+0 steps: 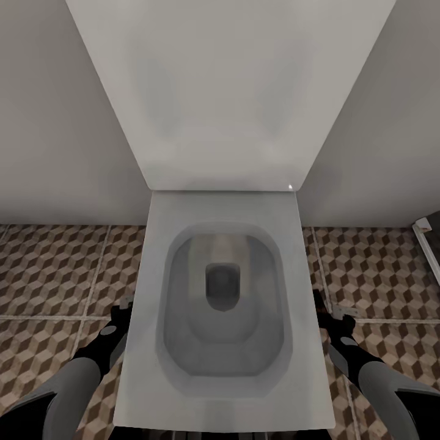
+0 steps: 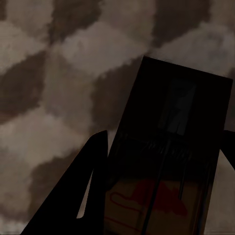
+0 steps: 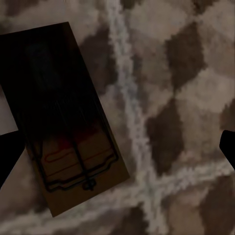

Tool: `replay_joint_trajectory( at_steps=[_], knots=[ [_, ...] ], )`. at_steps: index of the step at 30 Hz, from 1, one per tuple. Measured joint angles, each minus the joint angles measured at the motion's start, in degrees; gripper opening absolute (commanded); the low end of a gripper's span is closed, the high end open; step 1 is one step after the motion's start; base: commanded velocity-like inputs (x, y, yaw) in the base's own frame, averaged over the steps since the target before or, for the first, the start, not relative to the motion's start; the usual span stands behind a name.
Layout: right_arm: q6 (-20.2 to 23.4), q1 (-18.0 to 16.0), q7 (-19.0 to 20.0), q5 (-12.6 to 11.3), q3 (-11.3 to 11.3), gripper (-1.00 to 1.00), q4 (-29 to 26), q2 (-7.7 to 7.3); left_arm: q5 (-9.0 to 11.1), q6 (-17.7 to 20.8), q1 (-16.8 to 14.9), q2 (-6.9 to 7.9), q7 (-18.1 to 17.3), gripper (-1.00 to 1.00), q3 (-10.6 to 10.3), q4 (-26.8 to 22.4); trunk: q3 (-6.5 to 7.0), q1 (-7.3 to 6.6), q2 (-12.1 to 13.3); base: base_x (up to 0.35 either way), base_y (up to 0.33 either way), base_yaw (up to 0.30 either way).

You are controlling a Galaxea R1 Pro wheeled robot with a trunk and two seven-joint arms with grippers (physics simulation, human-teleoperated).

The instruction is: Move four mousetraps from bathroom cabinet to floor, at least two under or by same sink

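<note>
Cube-patterned bathroom floor, mousetrap between right gripper's spread fingers.

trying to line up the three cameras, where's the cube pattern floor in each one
Head view: the bathroom floor flanks the toilet on both sides, below the wall.
Left wrist view: the bathroom floor lies close up behind a dark mousetrap.
Right wrist view: the bathroom floor lies behind another mousetrap, crossed by pale grout lines.
Shared landmark: the brown-and-cream cube print.
</note>
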Motion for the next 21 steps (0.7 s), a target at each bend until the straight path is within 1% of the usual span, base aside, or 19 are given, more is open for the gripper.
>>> replay_joint_trajectory(
  at_steps=[21],
  knots=[
    [-0.1,0.0,-0.2,0.2,0.1,1.0,-0.4,0.05,0.0,-0.2,0.0,-0.02,0.0,-1.0,0.0,0.1,0.0,0.0,0.0,0.0,0.0,0.0]
  ],
)
